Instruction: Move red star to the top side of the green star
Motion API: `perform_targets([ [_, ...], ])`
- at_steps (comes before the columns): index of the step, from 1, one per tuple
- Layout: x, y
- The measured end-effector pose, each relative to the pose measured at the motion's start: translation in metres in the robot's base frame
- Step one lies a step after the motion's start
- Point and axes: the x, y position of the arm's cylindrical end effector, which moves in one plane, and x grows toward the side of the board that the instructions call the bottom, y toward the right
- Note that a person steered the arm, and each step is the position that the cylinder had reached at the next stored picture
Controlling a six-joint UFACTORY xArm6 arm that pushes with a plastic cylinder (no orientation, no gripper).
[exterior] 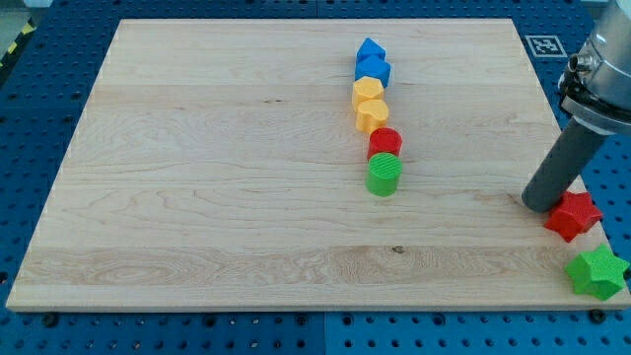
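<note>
The red star (573, 215) lies near the board's right edge, low in the view. The green star (595, 272) lies just below it and slightly to the right, at the board's bottom right corner. The two stars are close, with a small gap between them. My tip (539, 204) rests on the board just left of the red star's upper left side, touching or nearly touching it. The dark rod slants up to the right from there.
A column of blocks runs down the middle right: two blue blocks (372, 61), two yellow blocks (370, 104), a red cylinder (385, 143) and a green cylinder (384, 175). The wooden board (197, 177) lies on a blue perforated table.
</note>
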Motion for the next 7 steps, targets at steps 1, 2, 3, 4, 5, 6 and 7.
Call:
perform_targets([
  [1,-0.006,0.000],
  [2,-0.046,0.016],
  [3,-0.024,0.021],
  [4,-0.018,0.021],
  [5,-0.005,0.026],
  [6,-0.006,0.025],
  [7,-0.017,-0.017],
])
